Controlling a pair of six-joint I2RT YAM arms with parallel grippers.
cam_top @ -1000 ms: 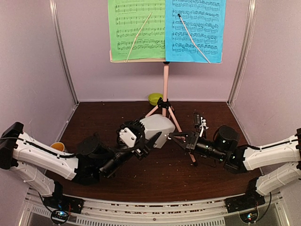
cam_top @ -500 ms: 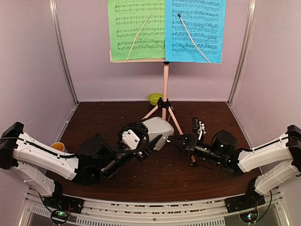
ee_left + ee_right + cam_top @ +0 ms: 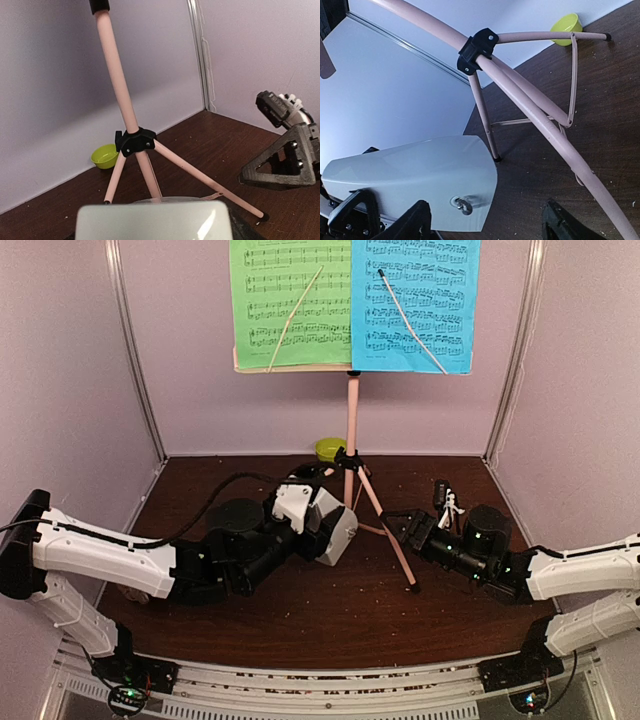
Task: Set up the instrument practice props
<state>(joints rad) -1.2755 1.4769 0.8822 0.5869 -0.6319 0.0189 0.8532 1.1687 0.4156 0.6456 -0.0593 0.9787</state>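
Observation:
The pink music stand (image 3: 352,410) is upright at the back, with the green sheet (image 3: 290,300) and the blue sheet (image 3: 415,300) side by side on its desk. The pale metronome (image 3: 332,530) is just left of the tripod legs, and my left gripper (image 3: 305,523) is shut on it. In the left wrist view it fills the bottom edge (image 3: 152,222) and hides the fingers. My right gripper (image 3: 398,530) is open beside the stand's front leg, a short way right of the metronome. The right wrist view shows its fingers spread (image 3: 487,225) before the metronome's side (image 3: 410,175), which has a small metal key.
A lime-green bowl (image 3: 328,449) sits against the back wall behind the tripod. The stand's front leg runs down to a foot (image 3: 413,587) near my right arm. Lilac walls close in the brown table (image 3: 300,620) on three sides.
My right gripper has opened and drawn back to the right, away from the metronome. My left arm has turned the metronome beside the tripod.

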